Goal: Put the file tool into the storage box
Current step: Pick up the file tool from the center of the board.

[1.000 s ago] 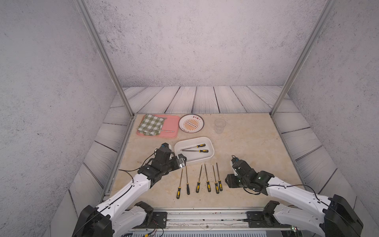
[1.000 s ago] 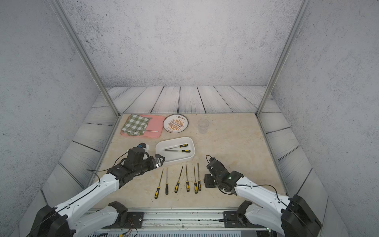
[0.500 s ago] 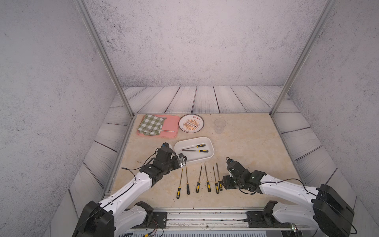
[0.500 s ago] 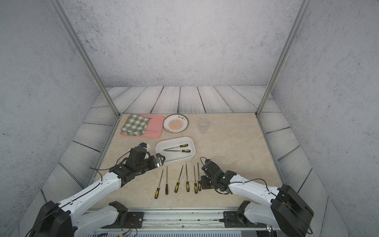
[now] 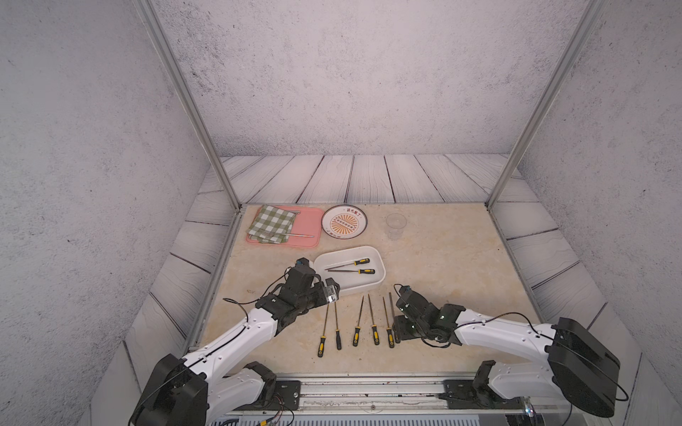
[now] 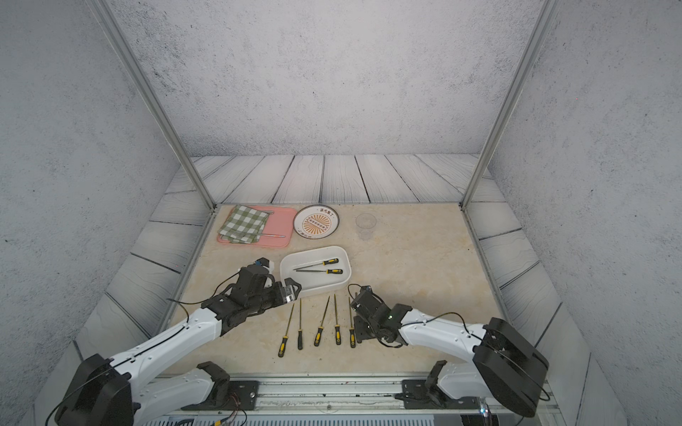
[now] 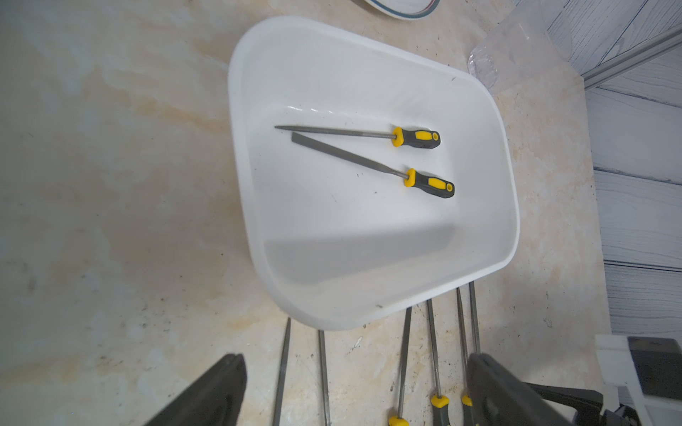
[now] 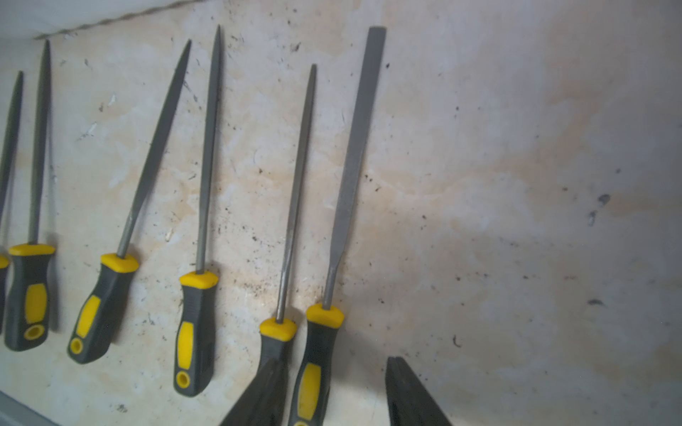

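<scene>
Now right fingers (image 8: 409,402) have reached the flat file (image 8: 350,166), straddling its handle unclenched; left fingers (image 7: 206,398) stay released.

Overhead stereo pair, close wrist views

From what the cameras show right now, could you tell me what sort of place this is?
Most likely a staged robot test cell, not a real workshop: plain grey panel walls on an aluminium frame, two robot arms mounted on a rail, and files lined up beside a storage box.
</scene>
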